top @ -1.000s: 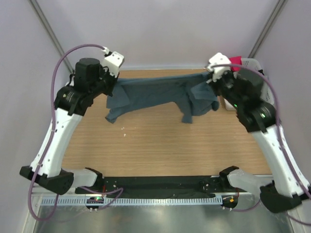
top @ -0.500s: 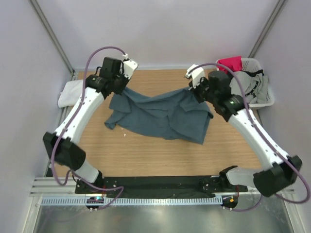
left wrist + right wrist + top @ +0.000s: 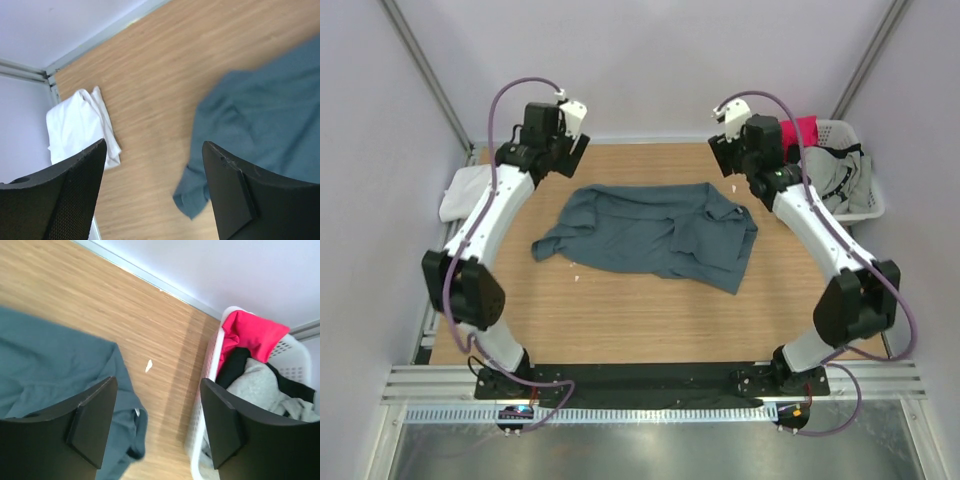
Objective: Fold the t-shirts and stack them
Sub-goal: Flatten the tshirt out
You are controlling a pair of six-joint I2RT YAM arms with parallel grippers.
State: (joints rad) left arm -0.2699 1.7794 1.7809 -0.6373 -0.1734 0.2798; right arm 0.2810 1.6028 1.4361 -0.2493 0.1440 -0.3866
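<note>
Now the large slate-blue cotton t-shirt (image 3: 650, 235) lies spread but rumpled mid-tabletop (image 3: 620, 310), one sleeve bunched toward the left, likely laid out flat to ready it for folding. Small white folded t-shirt (image 3: 80, 125) sits at the far-left edge, probably the base of the stack. Left pincer (image 3: 154, 150) and right pincer (image 3: 157, 385) both spread, holding nothing, raised over the far edge. White plastic laundry basket (image 3: 210, 365) far right, with pink and grey garments inside. Half a second ago both pincers pinched the blue shirt's far edge, hanging slack between them; since then released, arms drawn back.
</note>
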